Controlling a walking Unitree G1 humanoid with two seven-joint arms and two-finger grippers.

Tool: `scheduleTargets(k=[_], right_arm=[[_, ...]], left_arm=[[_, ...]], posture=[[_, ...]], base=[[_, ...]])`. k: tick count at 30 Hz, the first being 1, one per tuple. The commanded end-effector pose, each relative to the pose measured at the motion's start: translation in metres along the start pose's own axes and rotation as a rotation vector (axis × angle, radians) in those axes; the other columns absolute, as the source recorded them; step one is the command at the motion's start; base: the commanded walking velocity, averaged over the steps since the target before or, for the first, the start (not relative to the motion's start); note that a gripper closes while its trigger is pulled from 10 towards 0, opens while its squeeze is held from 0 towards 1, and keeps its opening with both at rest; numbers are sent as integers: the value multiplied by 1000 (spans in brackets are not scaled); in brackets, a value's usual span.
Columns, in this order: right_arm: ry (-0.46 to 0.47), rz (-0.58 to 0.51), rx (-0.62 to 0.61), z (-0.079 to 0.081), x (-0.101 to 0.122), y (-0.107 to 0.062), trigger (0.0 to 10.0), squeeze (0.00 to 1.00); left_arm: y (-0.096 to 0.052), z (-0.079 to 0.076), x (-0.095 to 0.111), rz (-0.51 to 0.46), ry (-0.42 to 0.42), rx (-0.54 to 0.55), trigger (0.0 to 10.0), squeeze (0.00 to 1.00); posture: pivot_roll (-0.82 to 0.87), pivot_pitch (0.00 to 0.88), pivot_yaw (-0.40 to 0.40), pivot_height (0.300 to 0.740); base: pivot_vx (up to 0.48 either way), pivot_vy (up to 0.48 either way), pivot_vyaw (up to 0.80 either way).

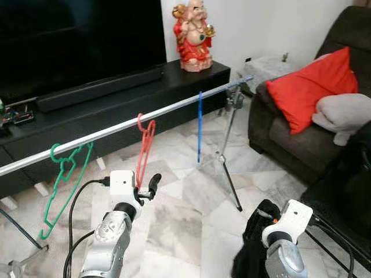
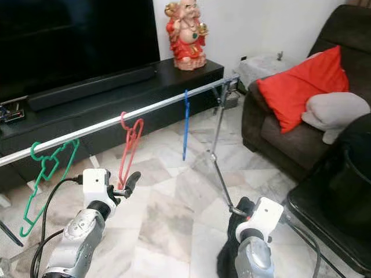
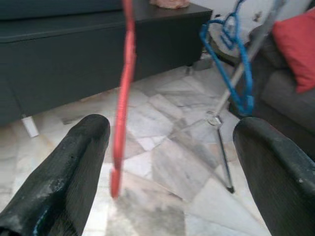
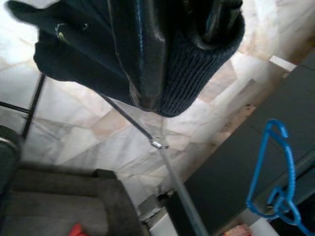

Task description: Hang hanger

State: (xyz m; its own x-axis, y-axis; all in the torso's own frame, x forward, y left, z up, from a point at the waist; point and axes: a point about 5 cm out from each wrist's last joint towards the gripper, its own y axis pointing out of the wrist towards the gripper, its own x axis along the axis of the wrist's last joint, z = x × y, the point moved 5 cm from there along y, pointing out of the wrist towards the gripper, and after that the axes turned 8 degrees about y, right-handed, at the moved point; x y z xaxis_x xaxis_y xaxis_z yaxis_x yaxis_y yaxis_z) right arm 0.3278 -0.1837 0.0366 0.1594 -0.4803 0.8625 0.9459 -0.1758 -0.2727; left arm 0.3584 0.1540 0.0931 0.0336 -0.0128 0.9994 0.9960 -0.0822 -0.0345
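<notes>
Three hangers hang on the rail [image 1: 116, 128]; I see the red hanger [image 1: 144, 152], vertical, just beyond my open left end effector [image 1: 152, 186].

Silver metal clothes rail [image 1: 174, 109] carried three thin plastic hangers: green hanger [image 1: 64, 184], red hanger [image 1: 145, 152], blue hanger [image 1: 199, 124]. Floor of marble tiles [image 1: 185, 202] was cream w/ grey and beige veining. Long low TV cabinet [image 1: 116, 110] was black. Laughing Buddha figurine [image 1: 194, 36] wore red w/ gold trim. Sofa [image 1: 290, 139] was dark brown, w/ a bright red cushion [image 1: 310, 87] and a pale grey cushion [image 1: 345, 111]. Dark knitted cloth [image 4: 197, 64] in the right wrist view looked navy, poss. black.
</notes>
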Motion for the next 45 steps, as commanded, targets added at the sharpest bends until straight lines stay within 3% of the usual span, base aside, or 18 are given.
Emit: scheduleTargets(k=[1,27,39,45], right_arm=[[3,-19,13,3,4,1,10000,0],[-3,-1,55,11,0,1,10000,0],[14,-6,51,12,0,0,10000,0],[19,-19,44,10,2,0,10000,0]], left_arm=[[2,-3,5,-11,-6,-10,10000,0],[3,5,10,-28,-3,16,10000,0],[0,-5,17,-66,10,-70,10000,0],[-16,-18,15,-89,93,-167,10000,0]], posture=[[35,33,70,740],[41,45,66,740],[44,50,66,740],[42,52,71,740]], base=[[360,0,0],[370,0,114],[58,0,0],[0,0,0]])
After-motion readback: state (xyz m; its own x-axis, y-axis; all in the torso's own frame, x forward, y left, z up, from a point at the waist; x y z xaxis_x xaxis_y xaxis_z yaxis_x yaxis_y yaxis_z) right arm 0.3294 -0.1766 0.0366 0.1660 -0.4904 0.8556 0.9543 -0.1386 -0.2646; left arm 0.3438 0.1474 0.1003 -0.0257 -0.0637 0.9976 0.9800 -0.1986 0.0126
